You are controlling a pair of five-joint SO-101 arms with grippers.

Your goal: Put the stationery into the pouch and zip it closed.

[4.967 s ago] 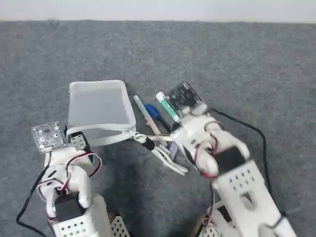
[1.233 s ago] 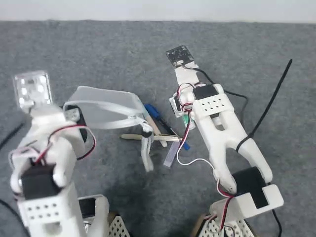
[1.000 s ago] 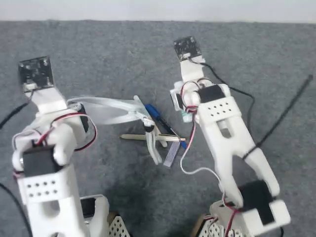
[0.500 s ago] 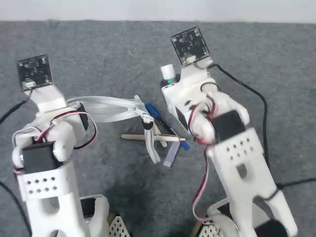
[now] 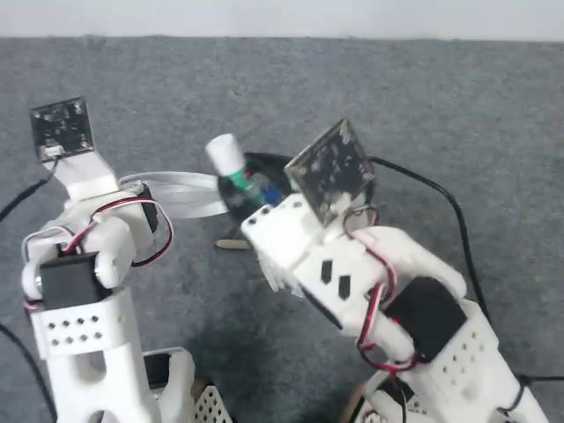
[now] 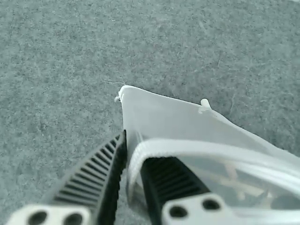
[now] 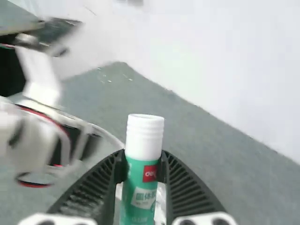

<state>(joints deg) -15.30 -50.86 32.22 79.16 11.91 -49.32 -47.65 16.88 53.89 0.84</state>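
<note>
White-capped green glue stick (image 7: 142, 140) gripped at its body by the right gripper (image 7: 143, 159), lifted near the pouch (image 6: 187, 122) — translucent white, mouth unzipped, rim pinched by the left gripper (image 6: 133, 151) — wooden stick (image 5: 231, 244) lying flat alongside.

Green glue stick (image 7: 140, 187), white cap; translucent white pouch (image 6: 183, 117); speckled grey carpet (image 5: 458, 97) under pouch; left gripper (image 6: 132, 150) black, ribbed.

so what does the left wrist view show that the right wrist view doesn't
Left wrist view: the left pincer shut on the white rim of the translucent pouch, near one corner. Right wrist view: the right pincer gripping a green glue stick with a white cap, with the other arm and a pale wall behind. Both: the grey table surface.
</note>
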